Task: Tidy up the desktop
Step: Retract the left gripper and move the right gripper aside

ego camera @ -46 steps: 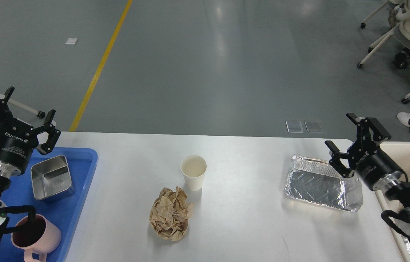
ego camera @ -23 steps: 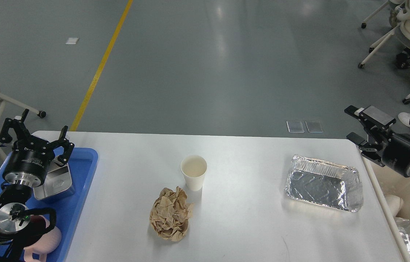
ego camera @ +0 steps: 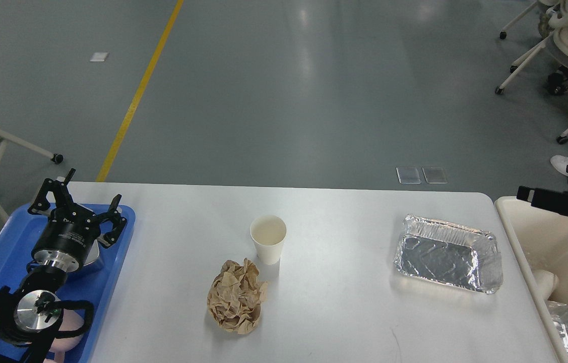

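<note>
Nearest the robot, a crumpled ball of brown paper [ego camera: 237, 297] lies on the worktop [ego camera: 344, 312], matte, creased and irregular; it should crush easily under the fingers. Just behind it, apart by a narrow gap, stands a white paper cup [ego camera: 268, 239], upright, tapered, thin-walled, apparently empty. To the right, well apart from both, sits a rectangular foil tray [ego camera: 448, 254], shiny and wrinkled with a crimped rim; it likely dents under any firm pinch. The worktop itself, the desktop to be tidied, is smooth, white, with rounded corners, and fills the lower half of the view. At its left end lies a blue plastic tray [ego camera: 9, 252]; over it hovers the left end effector [ego camera: 78, 204], fingers spread and holding nothing, partly hiding a square metal tin [ego camera: 93, 253]; a pink mug [ego camera: 73, 327] shows under the arm, nearer the edge. At the right a cream bin [ego camera: 556, 242] stands beside the worktop, foil visible inside. Only a dark sliver of the right end effector [ego camera: 561, 201] shows over the bin's far rim; whether it is released or clenched cannot be told. Judgement: three loose items are not yet cleared, and neither arm is engaged with any of them. The next move calls for a reach to one item, with a light grip on cup or foil.
</note>
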Action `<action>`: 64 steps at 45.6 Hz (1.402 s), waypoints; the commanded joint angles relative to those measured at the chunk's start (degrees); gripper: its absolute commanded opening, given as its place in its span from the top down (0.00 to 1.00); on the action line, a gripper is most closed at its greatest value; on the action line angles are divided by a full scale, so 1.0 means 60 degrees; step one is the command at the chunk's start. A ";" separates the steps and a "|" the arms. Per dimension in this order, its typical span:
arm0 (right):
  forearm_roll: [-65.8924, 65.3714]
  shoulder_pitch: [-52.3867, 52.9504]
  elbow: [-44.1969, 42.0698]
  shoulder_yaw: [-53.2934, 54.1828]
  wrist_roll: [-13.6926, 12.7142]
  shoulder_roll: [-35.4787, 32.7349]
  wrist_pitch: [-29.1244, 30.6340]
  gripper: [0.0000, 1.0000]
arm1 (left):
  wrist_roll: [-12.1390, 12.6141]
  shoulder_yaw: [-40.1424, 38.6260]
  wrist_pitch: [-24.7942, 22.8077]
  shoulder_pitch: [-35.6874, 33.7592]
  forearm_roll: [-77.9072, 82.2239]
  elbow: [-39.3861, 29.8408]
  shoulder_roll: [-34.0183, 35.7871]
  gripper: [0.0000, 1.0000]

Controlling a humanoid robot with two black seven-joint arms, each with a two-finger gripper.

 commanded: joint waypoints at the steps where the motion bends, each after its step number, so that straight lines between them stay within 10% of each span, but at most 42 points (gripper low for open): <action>1: -0.1653 0.0026 0.0094 -0.0754 -0.0002 -0.0591 0.0005 0.00 | -0.0026 0.0278 0.0016 -0.0063 0.0158 0.0017 0.0096 0.03; 26: -0.2387 -0.0018 0.0607 -0.1471 0.0189 -0.1866 -0.0083 0.00 | -0.0231 0.0307 0.0001 -0.0342 0.1682 0.0266 0.0126 0.03; 57: -0.3119 0.3276 -0.3933 -0.5469 0.0233 0.2807 -0.0346 0.00 | -0.0334 0.0322 0.0104 -0.0283 0.1755 0.0266 -0.0006 0.03; 64: -0.3134 0.4624 -0.5822 -0.6832 0.1285 0.3056 -0.0566 0.00 | -0.0349 0.0322 0.0074 -0.0239 0.1741 0.0266 0.0096 0.03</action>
